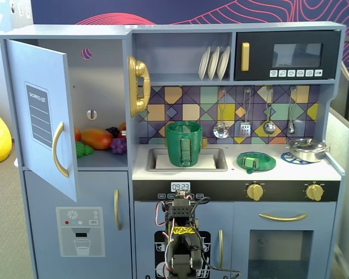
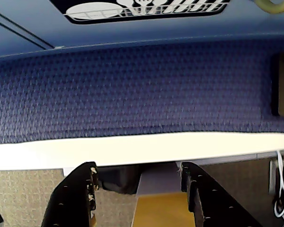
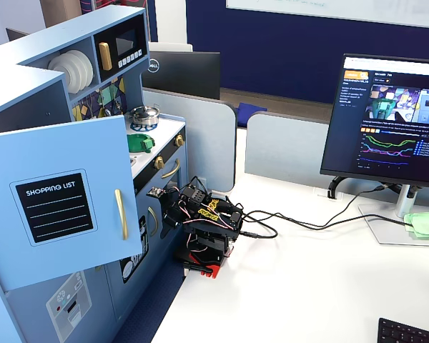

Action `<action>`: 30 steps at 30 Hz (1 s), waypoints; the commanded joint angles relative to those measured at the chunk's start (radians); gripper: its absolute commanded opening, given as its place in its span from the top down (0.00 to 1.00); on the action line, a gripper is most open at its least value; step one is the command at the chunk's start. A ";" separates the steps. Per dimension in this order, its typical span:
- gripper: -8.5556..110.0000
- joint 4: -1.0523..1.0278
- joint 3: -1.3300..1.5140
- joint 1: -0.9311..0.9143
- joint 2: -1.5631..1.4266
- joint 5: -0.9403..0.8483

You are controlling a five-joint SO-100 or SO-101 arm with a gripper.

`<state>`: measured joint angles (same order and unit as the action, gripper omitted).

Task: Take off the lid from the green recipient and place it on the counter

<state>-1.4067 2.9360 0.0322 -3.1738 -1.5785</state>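
The green recipient (image 1: 184, 143) stands upright in the sink basin, open at the top. The lid (image 1: 256, 161) lies flat on the counter (image 1: 221, 172), to the right of the sink, with its tab handle up; it also shows in a fixed view (image 3: 139, 142). The arm (image 1: 183, 244) is folded low in front of the kitchen, well below the counter, and shows on the white desk in a fixed view (image 3: 204, 225). In the wrist view my gripper (image 2: 138, 168) is open and empty, with blue carpet and the desk edge beyond it. The open door hides the recipient in the side fixed view.
A steel pot (image 1: 307, 149) sits on the right burner. The fridge door (image 1: 43, 116) hangs open at the left, with toy food inside. Utensils hang on the back wall. A monitor (image 3: 393, 121) and cables lie on the desk beside the arm.
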 commanded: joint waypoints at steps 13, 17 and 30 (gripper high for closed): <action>0.82 -0.126 0.061 -0.179 -0.005 0.066; 0.82 -0.126 0.061 -0.189 -0.005 0.066; 0.82 -0.126 0.061 -0.189 -0.005 0.066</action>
<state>-1.4113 2.9360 -0.1381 -3.1845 -1.5463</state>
